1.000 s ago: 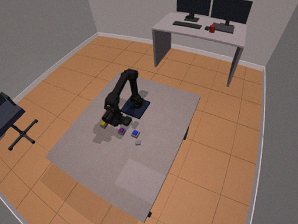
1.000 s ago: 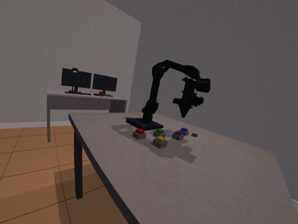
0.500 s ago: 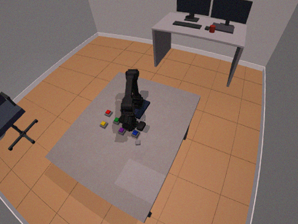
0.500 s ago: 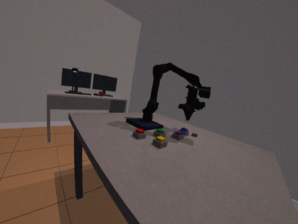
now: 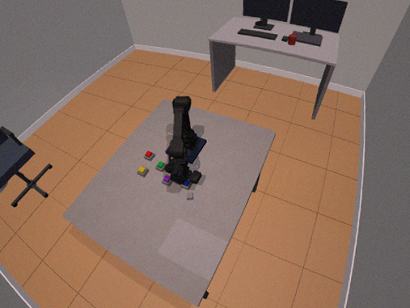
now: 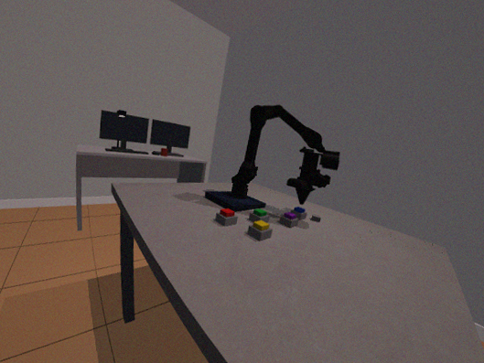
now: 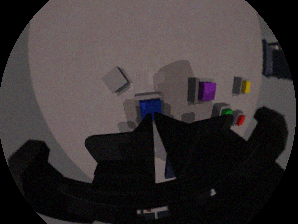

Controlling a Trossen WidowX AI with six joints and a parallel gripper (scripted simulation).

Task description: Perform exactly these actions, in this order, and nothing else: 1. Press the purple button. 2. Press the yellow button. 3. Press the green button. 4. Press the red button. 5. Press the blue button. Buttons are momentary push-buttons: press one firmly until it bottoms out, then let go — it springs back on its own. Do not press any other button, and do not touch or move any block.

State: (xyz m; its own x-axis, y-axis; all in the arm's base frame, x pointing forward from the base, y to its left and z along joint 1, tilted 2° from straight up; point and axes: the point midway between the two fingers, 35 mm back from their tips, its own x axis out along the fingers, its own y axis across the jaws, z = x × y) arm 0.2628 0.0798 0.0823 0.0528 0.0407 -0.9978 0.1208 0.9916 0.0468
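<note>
My gripper (image 6: 302, 203) (image 7: 152, 115) is shut and empty, its tips pointing down a little above the blue button (image 5: 186, 183) (image 6: 300, 210) (image 7: 150, 107). In the wrist view the tips overlap the near edge of the blue cap; in the exterior view a gap shows between them. The purple button (image 5: 167, 179) (image 6: 290, 215) (image 7: 207, 91) stands beside the blue one. The green button (image 5: 160, 165) (image 6: 260, 212) (image 7: 227, 112), the yellow button (image 5: 141, 170) (image 6: 261, 225) (image 7: 246, 87) and the red button (image 5: 148, 154) (image 6: 227, 213) (image 7: 241, 120) stand farther off. No cap looks pressed down.
A small grey block (image 5: 190, 196) (image 6: 316, 218) (image 7: 115, 80) lies near the blue button. The arm's dark blue base plate (image 5: 197, 151) (image 6: 218, 198) is behind the buttons. A desk (image 5: 223, 35) with monitors, a red mug (image 5: 292, 39) and a chair stand away from the table.
</note>
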